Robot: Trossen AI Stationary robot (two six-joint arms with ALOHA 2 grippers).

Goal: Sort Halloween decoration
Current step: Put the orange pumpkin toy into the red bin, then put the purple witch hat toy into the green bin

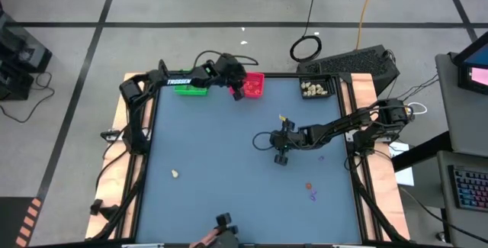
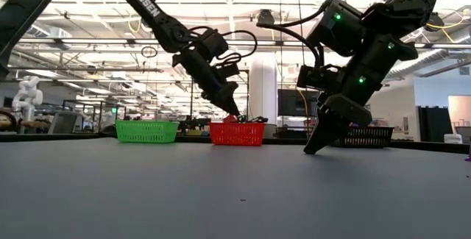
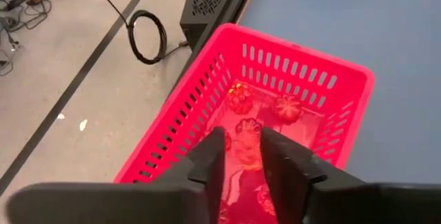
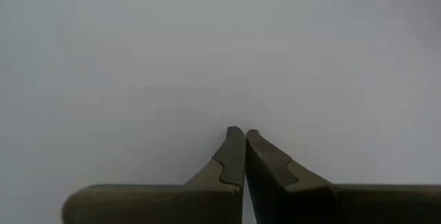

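My left gripper [image 1: 239, 92] [image 3: 242, 156] hangs over the red tray [image 1: 255, 85] [image 3: 296, 65] at the table's far edge, partly open and empty. Orange-red trinkets [image 3: 240, 97] lie on the tray's floor. My right gripper [image 1: 281, 157] [image 4: 244, 136] is shut on nothing, pointing steeply down just above bare table near the middle [image 2: 309, 149]. Loose on the table lie a cream trinket [image 1: 175, 174], an orange one [image 1: 309, 186] and a purple one [image 1: 313, 195]. My left gripper holds nothing between its two fingers [image 3: 212, 156], slanting down from the table's left side. It is over the inside of the red tray.
A green tray [image 1: 191, 88] stands left of the red one. A black tray [image 1: 316, 89] with cream trinkets sits at the far right corner. A tiny piece [image 1: 280, 117] lies far of the right gripper. The table's left half is mostly bare mat.
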